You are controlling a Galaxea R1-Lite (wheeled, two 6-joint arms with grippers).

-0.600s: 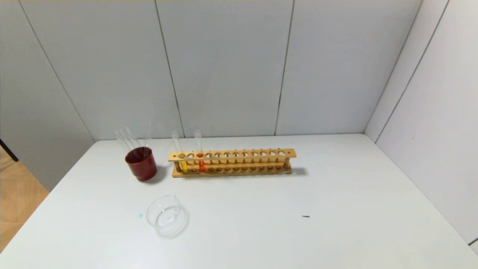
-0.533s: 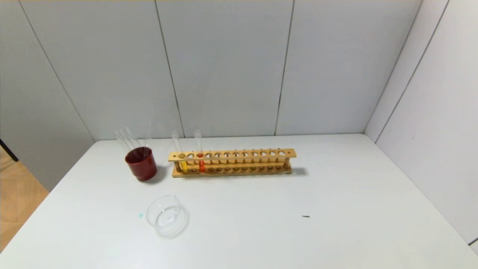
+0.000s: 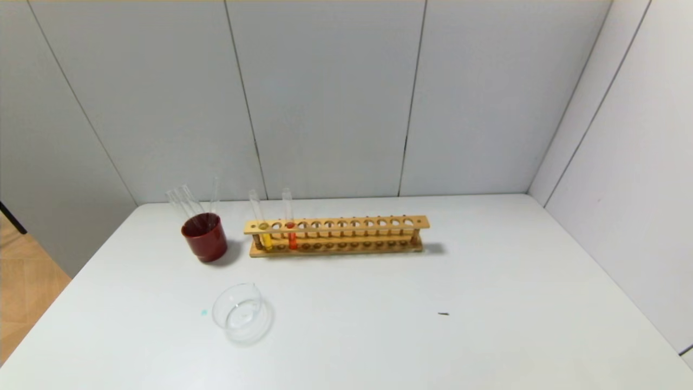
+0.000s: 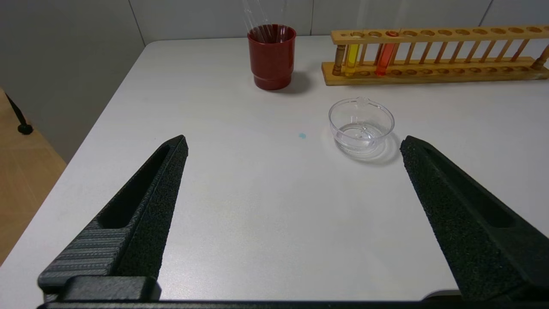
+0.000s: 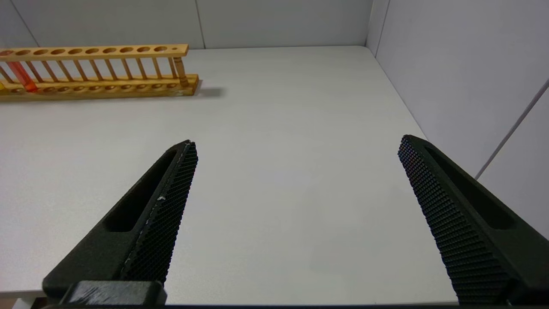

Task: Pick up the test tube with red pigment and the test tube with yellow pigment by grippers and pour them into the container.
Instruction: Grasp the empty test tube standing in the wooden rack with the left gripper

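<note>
**Both grippers held back with jaws apart, tubes in the rack**

Nothing is seen to have moved since the earlier head views: the rack, the cup and the dish lie just as they did, and neither arm has come into the head view.

On the white table (image 3: 487, 281) a long wooden rack (image 3: 338, 235) is set across the far middle. At its left end the test tube with yellow pigment (image 3: 265, 236) is stood in the end hole, and the test tube with red pigment (image 3: 292, 237) is stood two holes further along, one empty hole being left between them. Both tubes are upright. Just left of the rack a dark red cup (image 3: 204, 237) is placed, with colourless tubes (image 3: 184, 201) leaned inside it.

The container (image 3: 240, 312), a clear glass dish, is set nearer the robot, in front of the gap between cup and rack, apart from both. A small blue-green speck (image 3: 204, 312) is seen beside it on the table.

The left gripper (image 4: 291, 150) is held well above the near left of the table with its jaws spread wide and nothing between them; the dish lies beyond it. The right gripper (image 5: 296, 150) is held over the near right of the table, its jaws likewise wide apart and empty, with the rack's right end seen well beyond it.
</note>
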